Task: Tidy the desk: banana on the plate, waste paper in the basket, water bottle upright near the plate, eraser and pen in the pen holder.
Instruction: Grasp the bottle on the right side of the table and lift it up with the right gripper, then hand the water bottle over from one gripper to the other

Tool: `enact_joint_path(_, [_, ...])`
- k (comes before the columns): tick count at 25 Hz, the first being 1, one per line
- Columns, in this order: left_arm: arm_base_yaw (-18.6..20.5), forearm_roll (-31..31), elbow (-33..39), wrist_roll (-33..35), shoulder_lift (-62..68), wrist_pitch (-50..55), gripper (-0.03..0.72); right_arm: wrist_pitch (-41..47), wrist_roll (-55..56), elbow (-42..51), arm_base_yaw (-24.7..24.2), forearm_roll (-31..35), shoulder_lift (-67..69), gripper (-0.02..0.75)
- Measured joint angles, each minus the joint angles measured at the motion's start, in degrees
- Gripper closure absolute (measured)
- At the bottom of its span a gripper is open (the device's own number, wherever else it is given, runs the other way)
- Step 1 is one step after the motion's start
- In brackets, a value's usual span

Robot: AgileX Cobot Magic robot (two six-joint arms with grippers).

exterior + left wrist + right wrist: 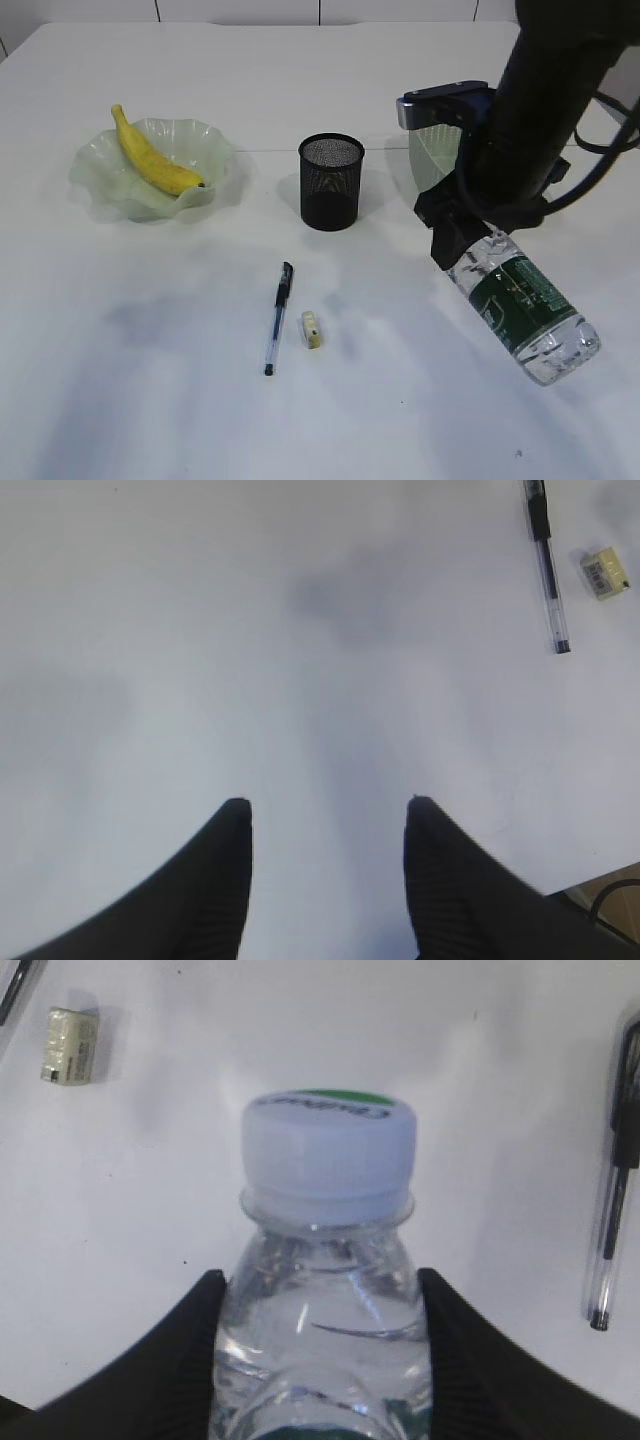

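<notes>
Clear plastic water bottle with dark green label (522, 305) clamped at its shoulder in the right tool (320, 1305), carried tilted above the white surface (150, 400), presumably for standing near the pale-green scalloped plate (100, 180). Long yellow banana (150, 155) already on that plate. Black-capped pen (277, 318) and pale eraser block (312, 329) lying beside each other, short of the black mesh pen holder (331, 182). Left tool (325, 810) empty, jaws parted, hovering.

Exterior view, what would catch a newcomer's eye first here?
The right hand grips a clear plastic water bottle with a dark green label, tilted in the air at the right. On the left, a yellow curved banana lies in the pale-green scalloped plate. A black wire-mesh cup stands mid-table.
</notes>
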Motion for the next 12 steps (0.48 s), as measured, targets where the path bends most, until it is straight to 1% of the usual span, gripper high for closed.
enact_joint_path(5, [0.0,0.0,0.0,0.0,0.0,0.0,0.34,-1.5,0.22,5.27,0.0,1.46,-6.65,0.351])
enact_joint_path(12, [0.0,0.0,0.0,0.0,0.0,0.0,0.34,-1.59,0.01,8.6,0.0,1.98,-13.01,0.351])
